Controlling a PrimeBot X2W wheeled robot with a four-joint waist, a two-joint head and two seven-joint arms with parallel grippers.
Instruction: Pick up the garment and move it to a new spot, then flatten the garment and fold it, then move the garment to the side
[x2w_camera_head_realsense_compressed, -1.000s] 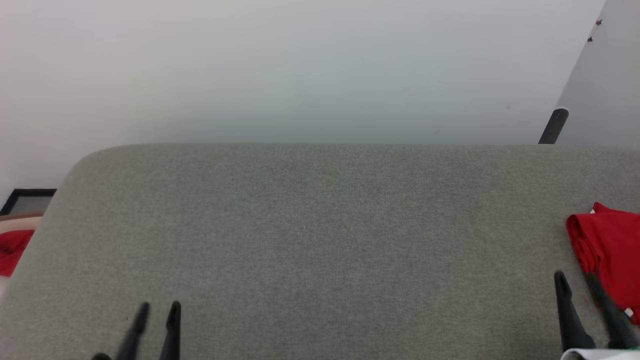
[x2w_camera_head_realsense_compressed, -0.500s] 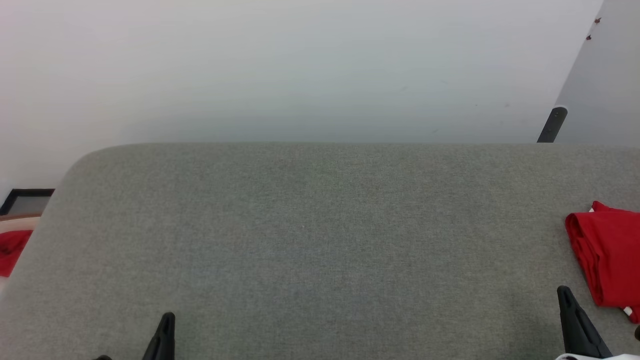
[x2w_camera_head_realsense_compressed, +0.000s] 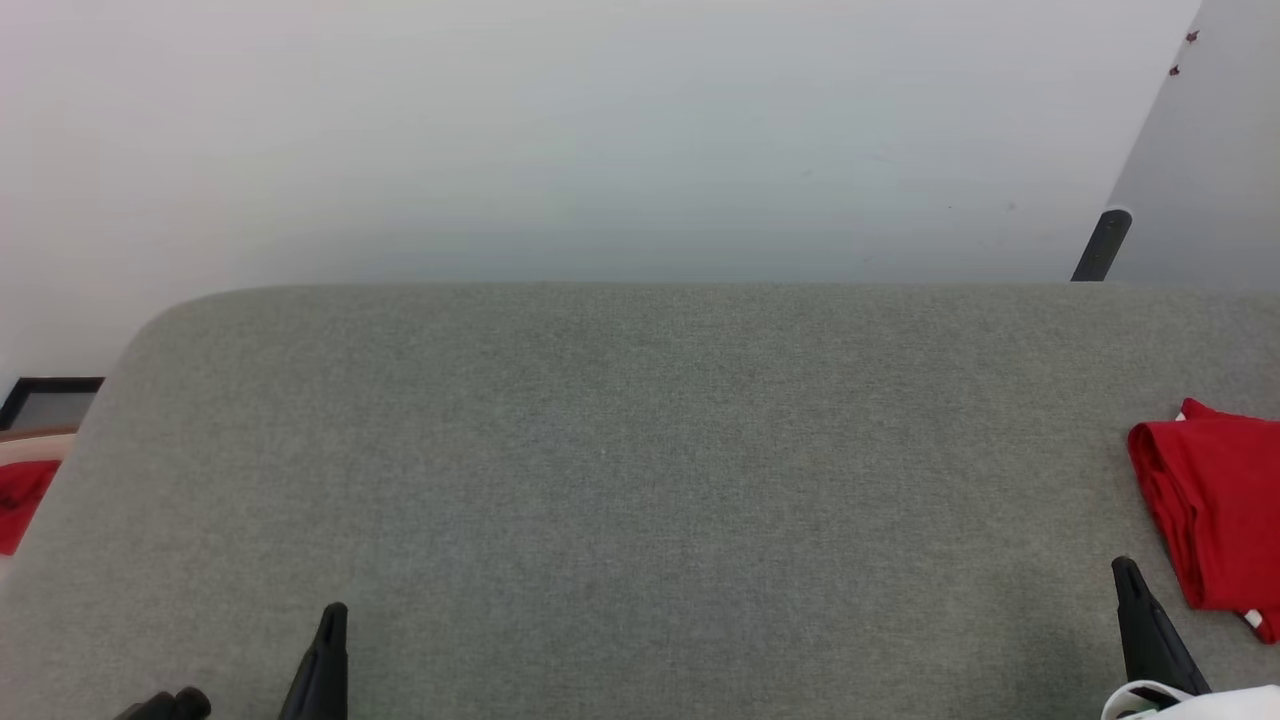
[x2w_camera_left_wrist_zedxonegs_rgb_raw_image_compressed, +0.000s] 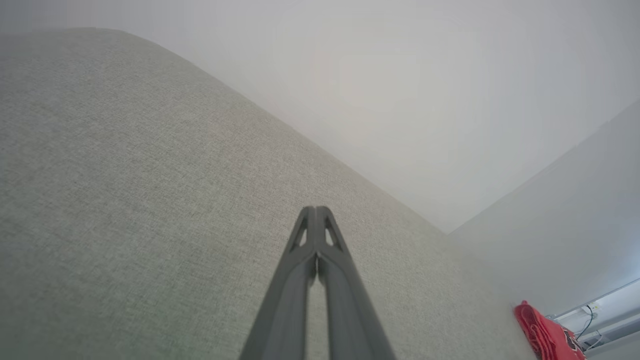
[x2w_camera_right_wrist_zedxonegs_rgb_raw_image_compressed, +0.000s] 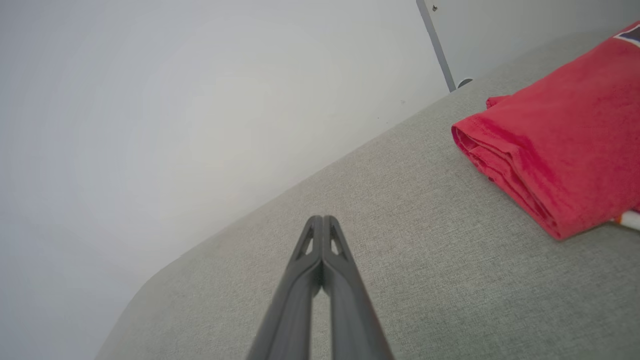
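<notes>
The garment (x2w_camera_head_realsense_compressed: 1215, 505) is lying folded in a thick red bundle at the far right edge of the bench (x2w_camera_head_realsense_compressed: 620, 450), with a sliver of white showing at its near corner. A scrap of dark, white-outlined print is peeking out, too cropped to read. The left tool (x2w_camera_head_realsense_compressed: 333, 612) and right tool (x2w_camera_head_realsense_compressed: 1122, 566) are pointing across the bench, fingers pressed together, gripping nothing. Grey woven fabric is covering the bench, and a plain white wall (x2w_camera_head_realsense_compressed: 600, 140) is rising behind.

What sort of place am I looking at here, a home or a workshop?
Probably a plain indoor test room, not a lived-in home: a bare white wall, a large grey fabric-covered surface, and one folded red shirt on its right side.
</notes>
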